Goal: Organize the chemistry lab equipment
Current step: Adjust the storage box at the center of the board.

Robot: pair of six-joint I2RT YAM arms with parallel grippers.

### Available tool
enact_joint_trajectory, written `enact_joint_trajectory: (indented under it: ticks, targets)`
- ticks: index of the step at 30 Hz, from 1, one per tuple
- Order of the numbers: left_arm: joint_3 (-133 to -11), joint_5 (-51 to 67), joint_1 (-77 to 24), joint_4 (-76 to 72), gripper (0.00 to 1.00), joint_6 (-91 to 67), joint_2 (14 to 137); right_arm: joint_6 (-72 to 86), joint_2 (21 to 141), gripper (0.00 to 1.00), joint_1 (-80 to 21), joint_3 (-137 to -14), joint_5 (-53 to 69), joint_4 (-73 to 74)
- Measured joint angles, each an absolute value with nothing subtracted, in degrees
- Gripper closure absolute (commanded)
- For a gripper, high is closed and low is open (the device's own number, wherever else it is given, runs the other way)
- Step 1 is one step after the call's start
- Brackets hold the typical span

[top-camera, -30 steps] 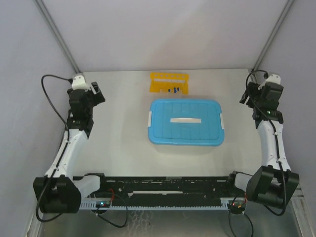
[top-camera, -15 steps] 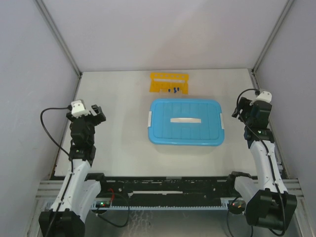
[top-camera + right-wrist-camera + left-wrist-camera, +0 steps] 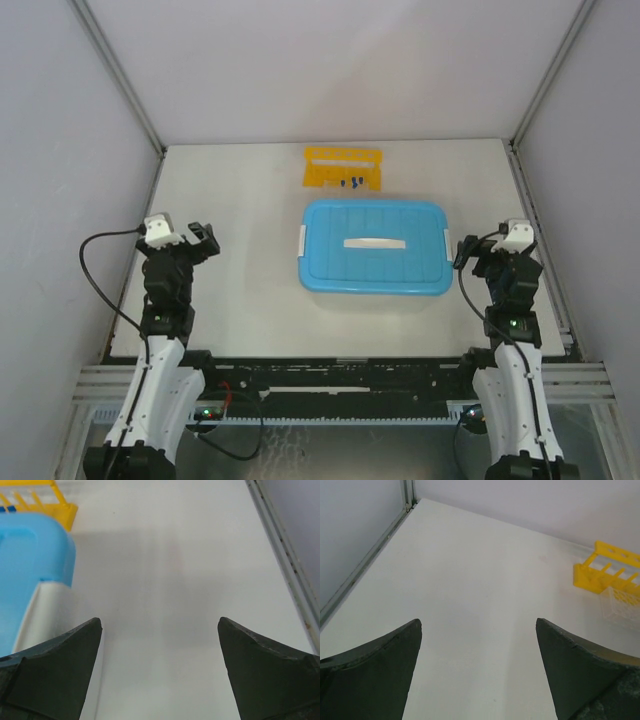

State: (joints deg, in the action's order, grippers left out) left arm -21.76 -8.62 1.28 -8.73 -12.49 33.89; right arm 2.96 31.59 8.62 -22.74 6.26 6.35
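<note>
White arm links, black joints, black looping cables, dark wedge-shaped claw fingers (image 3: 375,675).

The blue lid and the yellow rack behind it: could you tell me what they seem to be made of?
Blue lid: probably moulded plastic, smooth and slightly glossy, with ribbed panels and rounded corners. Yellow rack: likely rigid plastic, uniformly bright, with thin moulded bars.
</note>
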Motion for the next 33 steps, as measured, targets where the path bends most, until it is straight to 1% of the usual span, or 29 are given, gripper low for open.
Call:
enact_joint_trajectory:
  ticks: [3,6,11,14,16,22,30,33]
  targets:
    - [-21.28,-8.82,1.28,-8.43,0.00,-13.63,33.06,1.37,25.98,0.00,7.81,-16.21,7.03,2.92]
    - [-19.79,-8.91,1.28,-8.67,0.00,-14.44,29.58,1.74,17.91,0.02,7.07,-10.24,7.05,3.88]
    - [-18.33,-8.88,1.28,-8.93,0.00,-14.59,25.34,3.36,4.82,0.03,5.58,-8.99,5.56,11.27]
    - [-18.31,-8.73,1.28,-8.97,0.00,-15.03,25.50,3.11,0.45,0.02,1.96,-8.80,1.89,13.06]
    - [-18.31,-8.36,1.28,-8.97,0.00,-15.14,25.98,2.85,0.32,0.00,-0.60,-7.53,-0.45,13.08]
    - [-17.80,-6.85,1.28,-9.19,0.00,-15.55,26.59,2.31,4.62,0.00,-4.78,-4.05,-4.36,12.40]
    - [-17.02,-6.87,1.28,-9.65,0.00,-15.88,24.95,1.61,13.34,0.00,-5.61,-3.03,-4.25,7.57]
    - [-17.02,-6.87,1.28,-9.82,0.00,-15.88,24.95,1.63,16.23,0.00,-3.49,-3.03,-2.79,6.11]
